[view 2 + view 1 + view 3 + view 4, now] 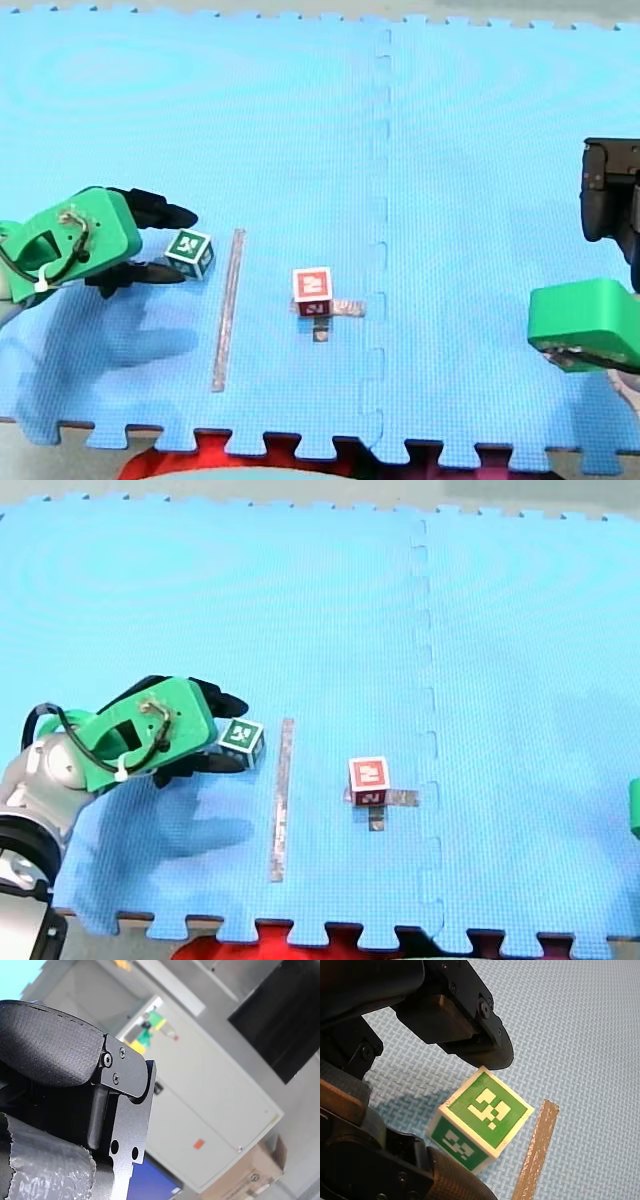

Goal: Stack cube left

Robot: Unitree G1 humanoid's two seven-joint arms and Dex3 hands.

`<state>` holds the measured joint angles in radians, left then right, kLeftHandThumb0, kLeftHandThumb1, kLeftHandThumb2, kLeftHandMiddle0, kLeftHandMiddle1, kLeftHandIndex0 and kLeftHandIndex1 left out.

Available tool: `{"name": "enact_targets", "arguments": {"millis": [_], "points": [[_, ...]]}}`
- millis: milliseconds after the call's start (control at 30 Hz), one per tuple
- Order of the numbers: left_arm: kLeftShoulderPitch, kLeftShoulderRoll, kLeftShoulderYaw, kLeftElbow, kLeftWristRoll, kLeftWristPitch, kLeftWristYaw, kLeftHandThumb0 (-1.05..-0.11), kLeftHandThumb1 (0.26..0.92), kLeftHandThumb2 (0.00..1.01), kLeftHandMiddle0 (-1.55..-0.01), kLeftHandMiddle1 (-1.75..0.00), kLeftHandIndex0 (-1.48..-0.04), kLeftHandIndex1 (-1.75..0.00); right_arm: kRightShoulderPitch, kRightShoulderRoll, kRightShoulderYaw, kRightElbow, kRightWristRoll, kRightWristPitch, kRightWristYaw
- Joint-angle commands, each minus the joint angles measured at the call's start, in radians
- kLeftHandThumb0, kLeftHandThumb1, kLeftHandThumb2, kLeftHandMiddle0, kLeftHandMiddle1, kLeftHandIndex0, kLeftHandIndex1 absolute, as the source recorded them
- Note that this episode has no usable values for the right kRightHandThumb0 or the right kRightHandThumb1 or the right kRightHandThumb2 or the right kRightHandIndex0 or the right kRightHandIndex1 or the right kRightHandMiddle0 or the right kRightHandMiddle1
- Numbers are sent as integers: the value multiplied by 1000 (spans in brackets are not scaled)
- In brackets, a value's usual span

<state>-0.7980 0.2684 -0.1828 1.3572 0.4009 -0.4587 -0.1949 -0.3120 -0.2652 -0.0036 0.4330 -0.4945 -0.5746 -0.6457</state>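
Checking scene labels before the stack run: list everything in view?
mat: 1, blue foam, jigsaw-edged tiles, covers the work surface
green cube: 1, green and white, left part of the mat
red cube: 1, red and white, near the mat's middle, on the short tape
long tape strip: 1, grey, between the two cubes
short tape: crossed pieces, grey, under the red cube
cabinet: 1, light grey, background of the first wrist view
cardboard box: 1, brown, beside the cabinet
left hand: green housing, black fingers closed on the green cube
right hand: green housing, at the mat's right edge
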Motion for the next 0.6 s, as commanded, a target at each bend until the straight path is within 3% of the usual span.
{"name": "enact_targets", "arguments": {"millis": [0,167,433,567], "points": [[2,6,-7,1,8,0,10,-897,709,0,-973,-1746,-754,-54,9,-3,-7,-12,7,4,6],[1,11,-37,0,43,-19,35,-870,699,0,-969,-1746,-779,-47,22,1,-15,-36,16,10,24],[-23,32,-197,4,226,-20,188,-789,681,1,-962,-1746,-766,-16,35,9,-24,-69,32,28,55],[-28,33,-226,9,256,-19,227,-758,691,5,-953,-1746,-764,-9,40,11,-29,-79,36,33,63]]}}
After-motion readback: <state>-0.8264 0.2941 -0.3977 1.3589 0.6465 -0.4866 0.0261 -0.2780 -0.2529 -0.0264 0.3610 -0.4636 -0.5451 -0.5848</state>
